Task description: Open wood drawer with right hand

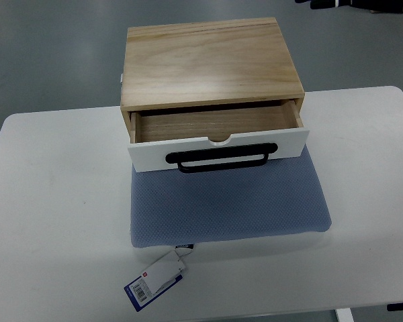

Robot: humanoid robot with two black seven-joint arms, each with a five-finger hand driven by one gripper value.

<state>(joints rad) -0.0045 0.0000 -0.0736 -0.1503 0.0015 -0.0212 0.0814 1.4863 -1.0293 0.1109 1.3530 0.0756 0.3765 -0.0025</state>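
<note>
Wood drawer (218,127) stands pulled out by its black handle (221,159) above the bench (54,201); neither hand visible, state unknown; task apparently complete.

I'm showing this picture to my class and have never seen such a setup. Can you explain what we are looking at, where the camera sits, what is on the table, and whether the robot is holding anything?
One camera looks steeply down from the robot's own side of the table. No robot hand is in view, so nothing is being held. On the white table stands a wooden box holding one drawer, which is pulled partly open and looks empty. It has a white front with a black handle. The box sits on a blue mat, which has a paper tag at its near edge.
</note>
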